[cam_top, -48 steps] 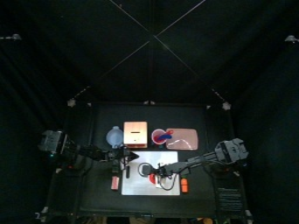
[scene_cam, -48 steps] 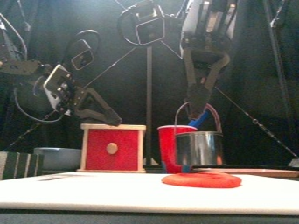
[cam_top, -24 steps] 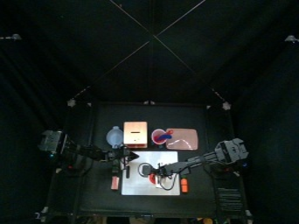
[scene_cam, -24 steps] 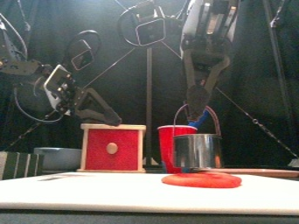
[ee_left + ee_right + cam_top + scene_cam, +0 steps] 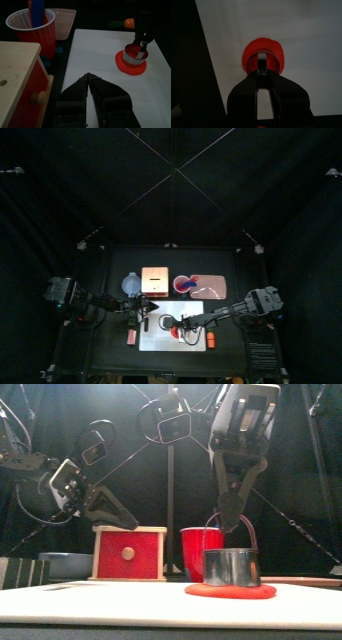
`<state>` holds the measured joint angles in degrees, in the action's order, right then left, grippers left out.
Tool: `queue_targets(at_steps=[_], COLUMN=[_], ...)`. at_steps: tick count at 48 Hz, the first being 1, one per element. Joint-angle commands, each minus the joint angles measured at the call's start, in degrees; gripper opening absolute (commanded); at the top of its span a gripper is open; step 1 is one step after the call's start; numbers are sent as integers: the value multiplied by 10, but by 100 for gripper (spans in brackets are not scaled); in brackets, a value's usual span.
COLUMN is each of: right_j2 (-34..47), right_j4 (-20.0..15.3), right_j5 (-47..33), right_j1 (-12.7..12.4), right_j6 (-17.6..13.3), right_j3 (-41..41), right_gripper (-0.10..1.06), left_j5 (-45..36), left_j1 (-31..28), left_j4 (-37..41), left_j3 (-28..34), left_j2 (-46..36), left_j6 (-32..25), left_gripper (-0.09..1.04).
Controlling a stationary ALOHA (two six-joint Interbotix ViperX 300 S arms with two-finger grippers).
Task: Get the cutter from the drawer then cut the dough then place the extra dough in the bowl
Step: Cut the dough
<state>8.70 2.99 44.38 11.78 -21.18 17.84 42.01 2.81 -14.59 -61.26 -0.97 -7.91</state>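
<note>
The round metal cutter point(image 5: 231, 569) stands on the flat red dough point(image 5: 230, 591), near the right side of the white cutting board point(image 5: 147, 606). My right gripper point(image 5: 227, 524) comes down from above and is shut on the cutter's wire handle. The right wrist view shows its jaws closed over the cutter point(image 5: 262, 61) toward the near edge of the dough point(image 5: 264, 50). My left gripper point(image 5: 115, 510) hangs shut and empty in front of the wooden box point(image 5: 130, 552), whose red drawer front is closed. From the left wrist view, the cutter point(image 5: 135, 54) and dough point(image 5: 133, 64) lie ahead on the board point(image 5: 100, 80).
The red cup point(image 5: 201, 549) with a blue knife point(image 5: 35, 7) stands behind the cutter. Left of the box sits the blue-grey bowl point(image 5: 64, 564). The pink tray point(image 5: 203, 285) lies at the back. A small orange toy point(image 5: 128, 22) lies beyond the board.
My right gripper has lowered the cutter from just above the dough down onto it. The left arm has hardly moved.
</note>
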Motion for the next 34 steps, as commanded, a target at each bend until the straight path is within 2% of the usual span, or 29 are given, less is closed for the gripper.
queue_targets(at_steps=[1,7,20,28,34], right_j2=[-12,-18,-58,-126,-200], right_j4=[11,15,18,28,40], right_j5=[-8,-11,-26,-108,-217], right_j1=[-4,-4,1,3,3], right_j6=[-4,-4,-5,-7,-9], right_j3=[-6,-11,-9,50,146], right_gripper=[78,95,95,95,95], left_j5=[3,3,3,3,3], left_j1=[-1,0,4,12,25], left_j4=[2,1,4,6,5], left_j3=[10,11,25,54,76], left_j2=[-4,-4,-4,14,39], left_j6=[0,1,1,4,2], left_gripper=[50,50,50,50,50])
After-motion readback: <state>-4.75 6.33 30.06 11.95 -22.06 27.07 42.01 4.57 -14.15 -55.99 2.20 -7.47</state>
